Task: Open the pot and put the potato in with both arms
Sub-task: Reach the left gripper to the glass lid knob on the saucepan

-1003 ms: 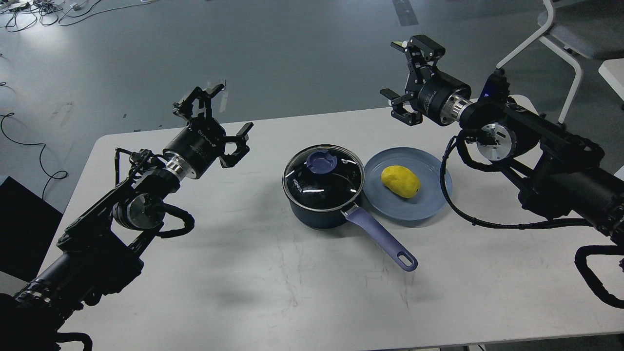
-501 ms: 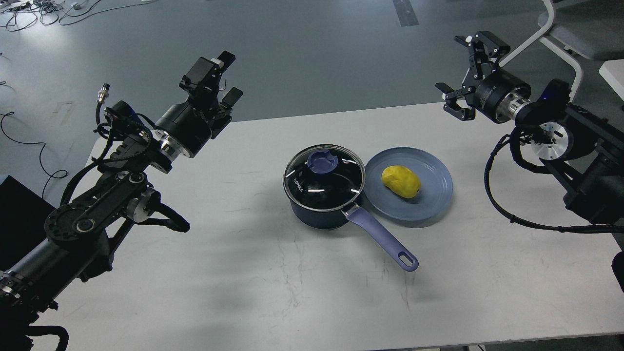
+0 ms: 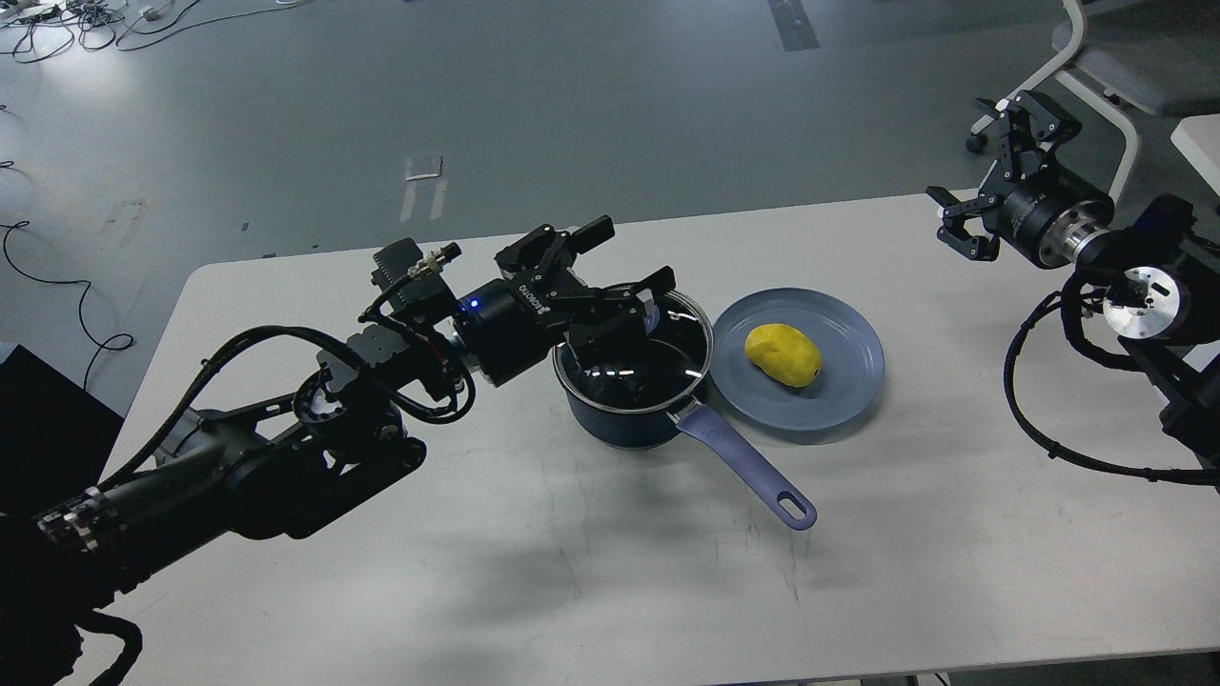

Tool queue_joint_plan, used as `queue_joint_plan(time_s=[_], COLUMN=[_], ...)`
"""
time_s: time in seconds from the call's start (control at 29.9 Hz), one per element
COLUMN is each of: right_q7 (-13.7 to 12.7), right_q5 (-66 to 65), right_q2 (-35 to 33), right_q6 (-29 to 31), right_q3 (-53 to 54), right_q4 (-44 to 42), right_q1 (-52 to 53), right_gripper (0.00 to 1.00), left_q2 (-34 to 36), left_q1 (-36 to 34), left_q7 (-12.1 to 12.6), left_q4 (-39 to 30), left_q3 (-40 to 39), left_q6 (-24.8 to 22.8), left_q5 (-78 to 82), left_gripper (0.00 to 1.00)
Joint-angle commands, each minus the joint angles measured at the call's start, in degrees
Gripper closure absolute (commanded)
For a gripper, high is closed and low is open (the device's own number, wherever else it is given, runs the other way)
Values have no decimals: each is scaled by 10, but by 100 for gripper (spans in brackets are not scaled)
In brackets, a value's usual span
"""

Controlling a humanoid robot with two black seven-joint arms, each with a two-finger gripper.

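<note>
You have the white table (image 3: 534, 572) filling most of the head view, with the pot (image 3: 629, 400) near its middle and the pale-blue plate (image 3: 839, 391) touching it at the pot's three o'clock. The pot still wears its glass lid (image 3: 658, 367), so it is closed; through the glass you see only the black inside. Its lavender handle (image 3: 743, 467) runs out toward five o'clock, ending in the hang hole. The plate holds one thing, the yellow potato (image 3: 783, 354), lying a little left of the plate's centre and clear of the rim. Your left arm (image 3: 286, 448) reaches in from eight o'clock, and the left gripper (image 3: 620, 276) now sits over the far-left part of the lid, fingers spread wide, one finger (image 3: 583, 233) raised beyond the pot and the other finger (image 3: 658, 281) above the lid where the knob lies; the knob itself is mostly hidden, and you cannot tell whether anything touches it. Half a second ago this gripper was up at ten o'clock, well away from the pot. Your right gripper (image 3: 991, 167) hangs at two o'clock past the table's far-right corner, fingers spread and empty; it has drawn further right since the earlier frame. Pot, plate and potato have not shifted.
</note>
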Motion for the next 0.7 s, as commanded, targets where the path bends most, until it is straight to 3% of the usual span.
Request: queue_joint_plan(time_s=[0.0,0.13,0.27,0.43,0.67], right_q7=[0,0,0,0,1], right_q5=[0,0,0,0,0], right_q2=[-1,-1,-5,-9,-9], right_q6=[-1,-3,-4,-4,-4], right_q3=[0,0,-1,-1,-3], right_q4=[0,0,0,0,0], right_q1=[-2,-2,-3,-8,-11], right_gripper=[0,0,0,0,0], left_q2=[-59,-93,-119,-142,-153], left_q1=[-56,-64,-68,-73,-79], left_q7=[-10,-14,-14,-14,-14], left_q4=[107,167,216,275,295], left_q3=[46,99,177,192,193], left_q6=[5,50,50,50,50], left_q5=[16,32,31,25,10], left_gripper=[2,2,2,2,2])
